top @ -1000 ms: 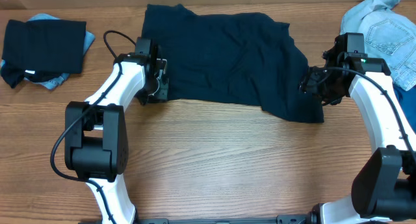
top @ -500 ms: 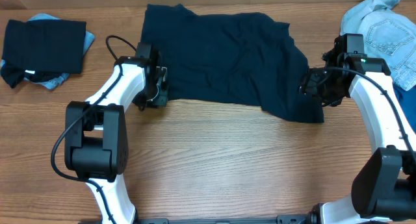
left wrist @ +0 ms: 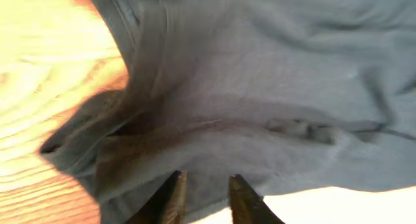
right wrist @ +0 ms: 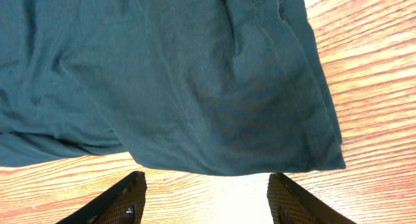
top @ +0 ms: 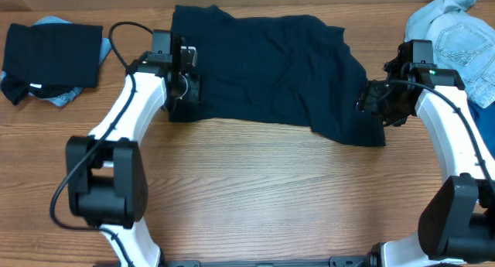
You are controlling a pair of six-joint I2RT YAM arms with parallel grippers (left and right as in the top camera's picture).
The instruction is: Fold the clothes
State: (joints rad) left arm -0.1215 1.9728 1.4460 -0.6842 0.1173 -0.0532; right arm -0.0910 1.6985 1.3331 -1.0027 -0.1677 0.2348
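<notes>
My left gripper (left wrist: 207, 180), jaws narrowly parted, sits at nine o'clock of the navy shirt (top: 271, 66); my right gripper (right wrist: 208, 178) gapes wide at four o'clock

soft matt navy shirt (top: 263, 66), looks like thin jersey cloth, kinda creased, smooth wood-grain table (top: 255, 189) with a slight sheen, pale faded denim piece (top: 452, 31), matt black cloth piece (top: 50, 54), glossy white plastic arm shells (top: 131, 100)
</notes>
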